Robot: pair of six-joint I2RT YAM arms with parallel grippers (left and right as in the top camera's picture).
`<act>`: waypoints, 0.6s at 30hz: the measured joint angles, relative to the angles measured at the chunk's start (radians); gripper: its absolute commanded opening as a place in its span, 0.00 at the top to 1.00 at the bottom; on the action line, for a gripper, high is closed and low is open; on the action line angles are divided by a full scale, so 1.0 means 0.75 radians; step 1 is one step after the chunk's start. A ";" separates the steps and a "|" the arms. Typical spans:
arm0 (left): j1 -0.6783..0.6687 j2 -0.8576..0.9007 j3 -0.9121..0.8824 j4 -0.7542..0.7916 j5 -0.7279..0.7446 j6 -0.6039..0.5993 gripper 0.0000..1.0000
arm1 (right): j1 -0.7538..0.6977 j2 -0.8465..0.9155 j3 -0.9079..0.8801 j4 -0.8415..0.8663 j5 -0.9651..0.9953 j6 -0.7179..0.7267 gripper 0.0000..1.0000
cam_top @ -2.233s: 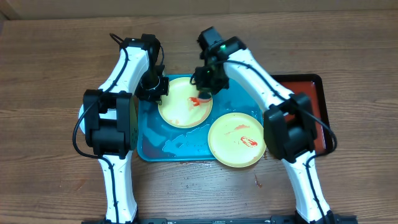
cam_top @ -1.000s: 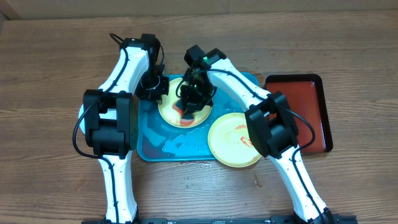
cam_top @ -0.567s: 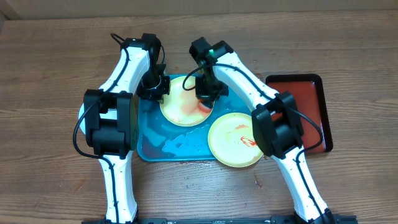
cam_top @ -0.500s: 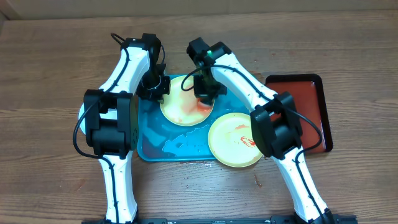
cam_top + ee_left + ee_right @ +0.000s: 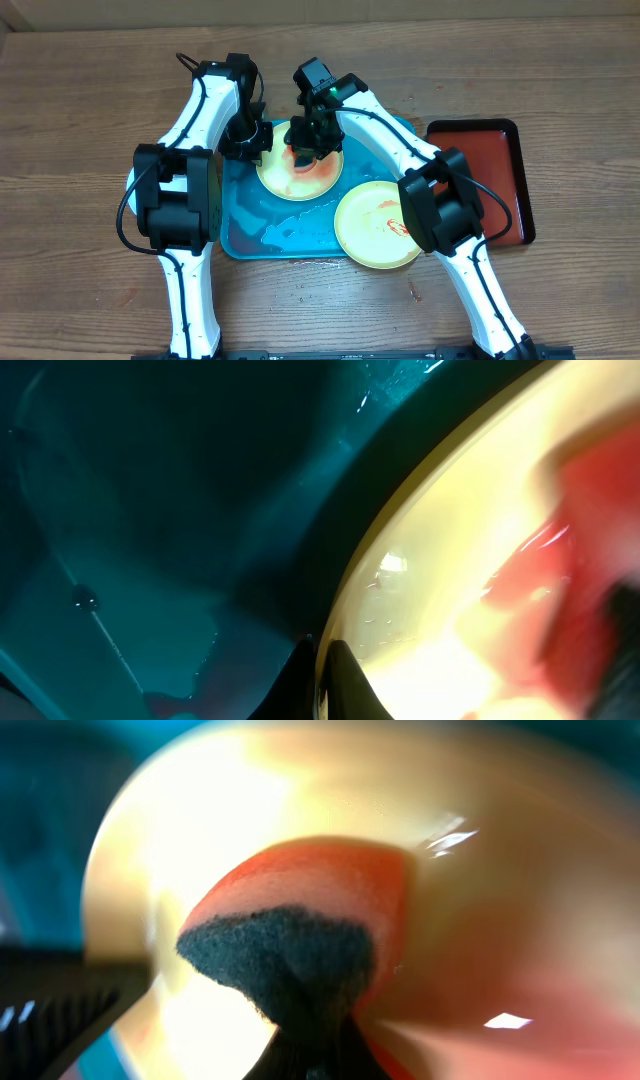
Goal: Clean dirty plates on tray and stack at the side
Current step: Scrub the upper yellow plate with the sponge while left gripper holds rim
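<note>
Yellow-rimmed plate [image 5: 290, 182] under right gripper [image 5: 305, 157], clamped on sponge [image 5: 300, 915], left gripper [image 5: 248, 146] pinching rim

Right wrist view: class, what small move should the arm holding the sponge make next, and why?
Probably a short wipe of the sponge across the red smear beside it: the right gripper, shut on the sponge, presses it on the plate, and the left gripper pinches the plate's rim, steadying it.

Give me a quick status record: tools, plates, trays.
scrubbed plate: on tray, red smears on it
second plate: smeared, overhanging tray's near right corner
left tool: shut on scrubbed plate's rim
right tool: shut on sponge, pressed on scrubbed plate
red tray: right of tray
</note>
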 measured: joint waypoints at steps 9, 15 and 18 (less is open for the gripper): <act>0.000 0.000 0.000 0.003 0.001 0.000 0.96 | 0.015 0.019 -0.005 -0.269 -0.228 -0.140 0.96; -0.001 0.000 0.000 0.008 0.005 0.001 0.96 | 0.017 0.017 0.033 -0.447 -0.021 -0.144 0.96; -0.003 0.000 0.000 0.009 0.005 0.000 0.96 | 0.023 0.006 0.054 -0.499 0.180 -0.085 0.96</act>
